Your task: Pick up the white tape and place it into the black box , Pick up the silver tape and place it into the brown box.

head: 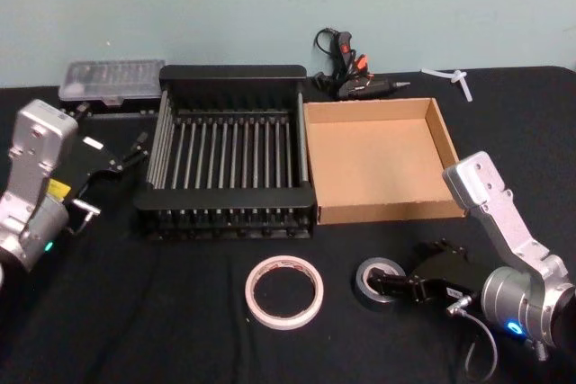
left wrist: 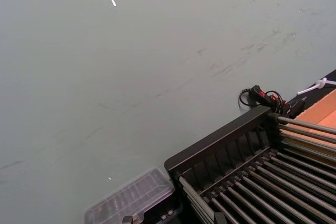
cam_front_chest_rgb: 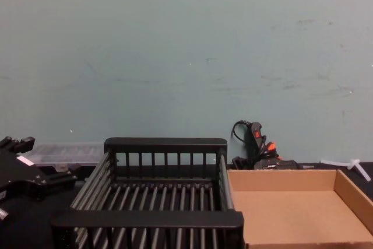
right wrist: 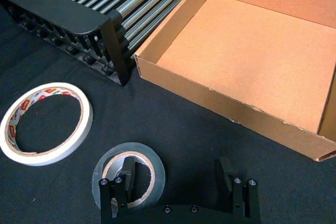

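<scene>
The white tape lies flat on the black cloth in front of the black box. Just to its right lies the silver tape. My right gripper is low over the silver tape and open. One finger sits in the roll's hole, the other stands outside it on the cloth. The brown box stands right of the black box, touching it. Both boxes hold nothing. My left gripper hangs open left of the black box.
A clear plastic case sits left of the black box at the back. Glue guns with cords lie behind the brown box, a white plastic piece at the back right. The wall stands close behind.
</scene>
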